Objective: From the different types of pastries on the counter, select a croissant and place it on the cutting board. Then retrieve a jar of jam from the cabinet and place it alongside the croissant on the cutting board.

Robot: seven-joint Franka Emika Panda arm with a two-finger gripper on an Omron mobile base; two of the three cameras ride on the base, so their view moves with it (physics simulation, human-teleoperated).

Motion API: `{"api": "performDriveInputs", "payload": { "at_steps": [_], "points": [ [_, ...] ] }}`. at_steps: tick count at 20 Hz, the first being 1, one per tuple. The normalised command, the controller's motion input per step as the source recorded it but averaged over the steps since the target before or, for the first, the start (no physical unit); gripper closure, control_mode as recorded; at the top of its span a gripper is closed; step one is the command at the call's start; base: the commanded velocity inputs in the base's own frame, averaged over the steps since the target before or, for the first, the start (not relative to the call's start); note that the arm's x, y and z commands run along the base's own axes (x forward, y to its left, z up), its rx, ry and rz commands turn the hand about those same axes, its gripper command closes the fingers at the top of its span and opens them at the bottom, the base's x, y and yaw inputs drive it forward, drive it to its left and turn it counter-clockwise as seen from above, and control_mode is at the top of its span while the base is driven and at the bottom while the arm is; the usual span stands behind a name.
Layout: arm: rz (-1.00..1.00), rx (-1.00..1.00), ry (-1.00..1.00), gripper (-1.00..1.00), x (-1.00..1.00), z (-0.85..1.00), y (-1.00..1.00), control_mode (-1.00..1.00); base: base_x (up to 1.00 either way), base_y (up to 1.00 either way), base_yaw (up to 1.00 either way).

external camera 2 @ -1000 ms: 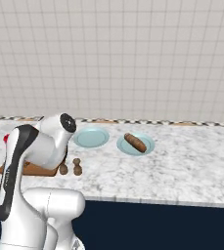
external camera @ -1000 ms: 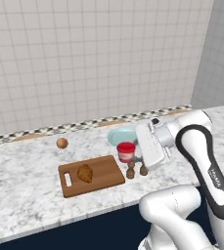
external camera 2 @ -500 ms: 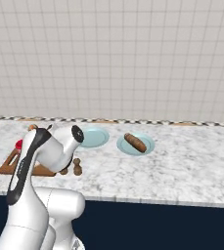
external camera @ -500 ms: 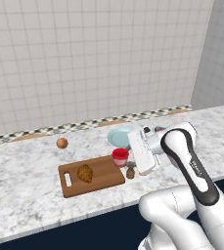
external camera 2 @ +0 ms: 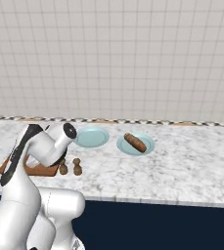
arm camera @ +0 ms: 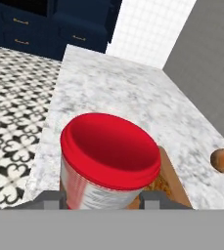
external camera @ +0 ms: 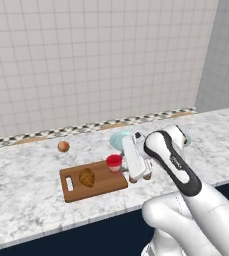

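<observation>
The gripper [arm camera: 100,199] is closed around the jar of jam [arm camera: 107,163], a squat jar with a smooth red lid, at the right end of the flat wooden cutting board [external camera: 102,186]. The lumpy golden croissant [external camera: 87,177] lies on the board beside it.

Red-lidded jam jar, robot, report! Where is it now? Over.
Gripper shut on red-lidded jam jar. Jar over right end of brown wooden cutting board, beside golden-brown croissant. Two brown wooden shakers close by.
</observation>
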Motion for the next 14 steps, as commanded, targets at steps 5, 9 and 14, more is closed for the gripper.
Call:
{"api": "performDriveInputs", "payload": {
  "at_steps": [5,9,14],
  "points": [
    [0.01,-0.04,0.0,1.0,0.09,-0.37,0.15,-1.0,0.0,0.0,0.0],
    [0.04,0.0,0.0,1.0,0.27,-0.3,-0.15,-1.0,0.0,0.0,0.0],
    [0.04,0.0,0.0,1.0,0.24,-0.35,-0.07,-1.0,0.0,0.0,0.0]
  ]
}}
